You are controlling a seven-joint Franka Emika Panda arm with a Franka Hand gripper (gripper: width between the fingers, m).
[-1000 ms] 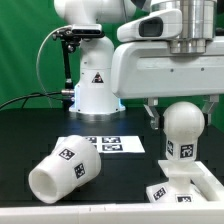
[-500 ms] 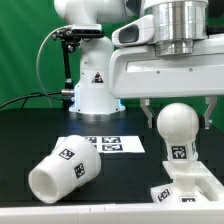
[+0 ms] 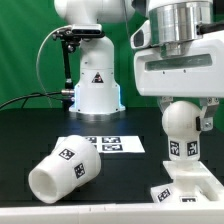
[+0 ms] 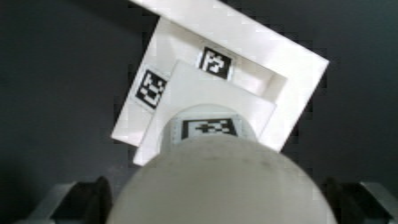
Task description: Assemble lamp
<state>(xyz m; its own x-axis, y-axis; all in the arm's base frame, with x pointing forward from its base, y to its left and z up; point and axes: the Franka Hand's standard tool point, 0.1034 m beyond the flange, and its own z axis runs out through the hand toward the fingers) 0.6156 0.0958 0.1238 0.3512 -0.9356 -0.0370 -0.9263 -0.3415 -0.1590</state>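
Note:
The bulb (image 3: pixel 180 125) stands upright on the square base (image 3: pixel 192 185) at the exterior view's right. My gripper (image 3: pixel 185 118) hangs straight over it, one finger on each side of the round head. In the wrist view the bulb (image 4: pixel 222 170) fills the foreground over the base (image 4: pixel 222 85), and a dark finger (image 4: pixel 80 200) sits against each side of the head, so the jaws look closed on it. The shade (image 3: pixel 62 170) lies on its side on the black table at the exterior view's left, apart from the gripper.
The marker board (image 3: pixel 112 144) lies flat between the shade and the base. The big white robot pedestal (image 3: pixel 95 85) stands behind it, with a black cable (image 3: pixel 40 70) to its left. The table's front edge runs just below the shade.
The hand has turned about its vertical axis over the bulb and now shows a narrower side. The fingers still look closed on the bulb head. The shade has not moved, but the base has shifted slightly right.

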